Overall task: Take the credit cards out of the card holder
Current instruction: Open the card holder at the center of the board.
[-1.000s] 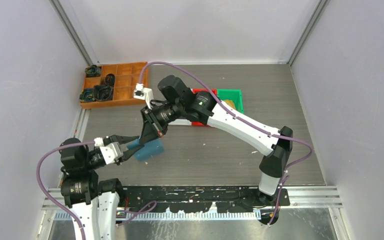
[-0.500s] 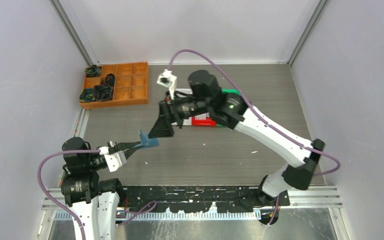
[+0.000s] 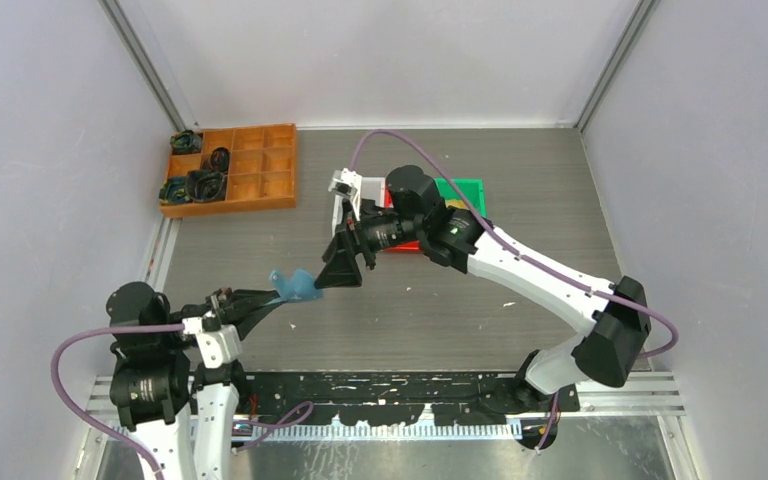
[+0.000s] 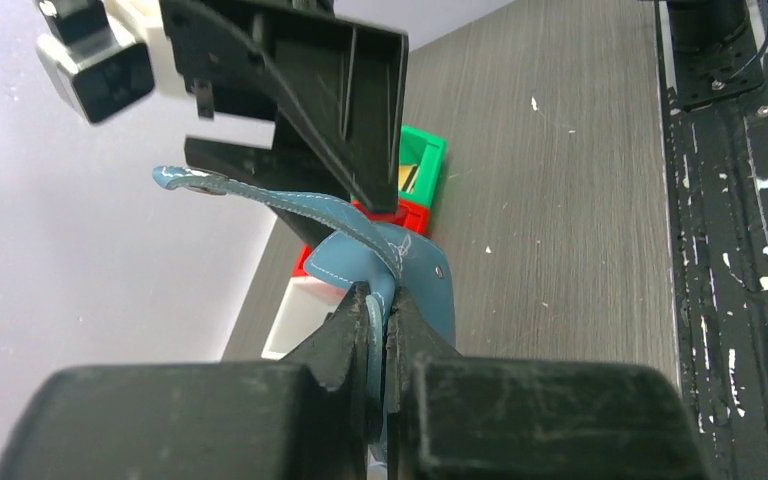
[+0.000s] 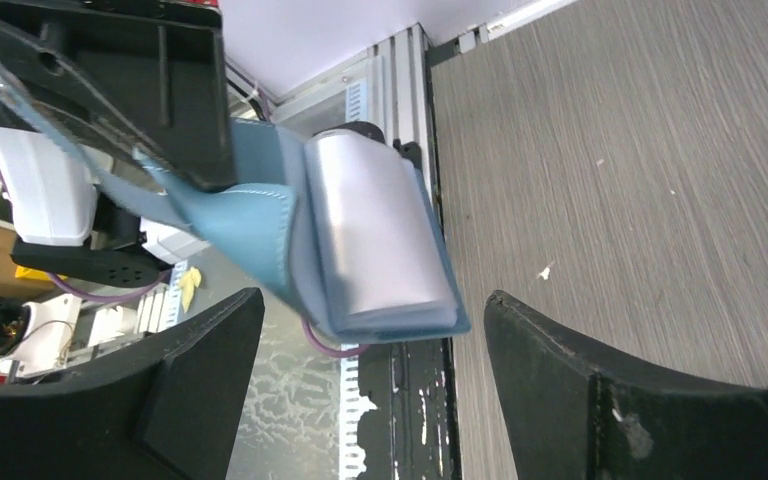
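Spread right fingers (image 5: 615, 400) hem in the card holder (image 5: 250, 235).

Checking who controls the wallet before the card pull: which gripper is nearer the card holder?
Left. The left gripper is shut on the card holder, pinching one edge. The right gripper is open at the holder's far end, its jaws spread either side, not gripping.

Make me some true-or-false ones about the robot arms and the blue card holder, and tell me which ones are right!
1. The left tool is pinching the card holder. True.
2. The card holder lies flat on the table. False: it is held up above it.
3. The right tool is open. True.
4. The orange tray sits at the far right. False: it is at the far left.
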`<state>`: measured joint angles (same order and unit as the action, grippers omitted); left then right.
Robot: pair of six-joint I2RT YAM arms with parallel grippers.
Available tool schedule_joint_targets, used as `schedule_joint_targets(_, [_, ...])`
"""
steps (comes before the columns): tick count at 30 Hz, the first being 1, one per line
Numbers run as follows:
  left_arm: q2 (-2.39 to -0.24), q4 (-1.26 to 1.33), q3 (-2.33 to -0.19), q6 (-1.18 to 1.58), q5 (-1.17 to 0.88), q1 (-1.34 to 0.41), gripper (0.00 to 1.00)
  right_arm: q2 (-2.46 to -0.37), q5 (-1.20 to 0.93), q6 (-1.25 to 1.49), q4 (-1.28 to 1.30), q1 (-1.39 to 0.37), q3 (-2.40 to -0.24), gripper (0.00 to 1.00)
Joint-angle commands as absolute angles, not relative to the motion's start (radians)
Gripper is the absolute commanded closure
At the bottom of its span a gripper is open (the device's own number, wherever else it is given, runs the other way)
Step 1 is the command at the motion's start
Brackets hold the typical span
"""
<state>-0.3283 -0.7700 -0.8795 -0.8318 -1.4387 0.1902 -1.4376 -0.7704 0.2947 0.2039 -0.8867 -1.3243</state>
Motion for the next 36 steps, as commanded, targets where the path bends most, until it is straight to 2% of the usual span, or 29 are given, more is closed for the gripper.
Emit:
schedule_joint_targets(1, [-0.345, -0.749, -0.951, -0.754, -1.483, 0.189, 1.0, -1.438, -0.864, 0.373, -0.122, -0.89, -1.299, 0.17])
schedule_joint_targets(5, [-0.374, -0.752, -0.978, -0.711, -1.47, 0.19, 1.0, -1.445, -0.941, 0.516, -0.348, -0.9, -1.258, 0.31])
schedule_joint_targets(9, [-0.404, -0.752, -0.998, -0.675, -1.451, 0.19, 1.0, -1.445, -0.987, 0.608, -0.455, -0.929, -1.234, 0.46])
schedule_joint_targets(14, [-0.439, -0.752, -1.031, -0.618, -1.443, 0.189, 1.0, -1.45, -0.998, 0.669, -0.512, -0.961, -1.219, 0.51])
schedule_joint_targets(19, [-0.459, -0.75, -1.061, -0.578, -1.441, 0.189, 1.0, -1.451, -0.976, 0.665, -0.466, -0.974, -1.22, 0.61])
schedule_joint_targets(20, [-0.46, -0.75, -1.065, -0.573, -1.441, 0.19, 1.0, -1.45, -0.966, 0.664, -0.458, -0.976, -1.221, 0.6])
schedule_joint_targets(21, [-0.462, -0.75, -1.069, -0.57, -1.438, 0.19, 1.0, -1.449, -0.956, 0.664, -0.444, -0.978, -1.223, 0.54])
schedule_joint_targets(23, [-0.466, -0.743, -1.074, -0.554, -1.433, 0.19, 1.0, -1.446, -0.926, 0.64, -0.378, -0.978, -1.228, 0.28])
schedule_joint_targets(24, [-0.465, -0.741, -1.077, -0.552, -1.43, 0.19, 1.0, -1.437, -0.912, 0.616, -0.339, -0.978, -1.227, 0.24])
schedule_joint_targets(26, [-0.458, -0.738, -1.08, -0.552, -1.43, 0.19, 1.0, -1.416, -0.903, 0.595, -0.327, -0.976, -1.204, 0.19])
schedule_joint_targets(29, [-0.45, -0.738, -1.078, -0.547, -1.429, 0.191, 1.0, -1.388, -0.892, 0.628, -0.403, -0.976, -1.169, 0.17])
schedule_joint_targets(31, [-0.453, -0.738, -1.077, -0.542, -1.427, 0.19, 1.0, -1.385, -0.888, 0.642, -0.433, -0.98, -1.165, 0.23])
schedule_joint_targets(33, [-0.459, -0.736, -1.08, -0.532, -1.427, 0.19, 1.0, -1.387, -0.887, 0.653, -0.484, -0.986, -1.158, 0.35])
schedule_joint_targets(34, [-0.463, -0.732, -1.081, -0.523, -1.427, 0.19, 1.0, -1.387, -0.876, 0.654, -0.497, -0.991, -1.158, 0.43])
schedule_joint_targets(36, [-0.468, -0.732, -1.082, -0.509, -1.433, 0.19, 1.0, -1.394, -0.846, 0.648, -0.513, -1.001, -1.164, 0.7])
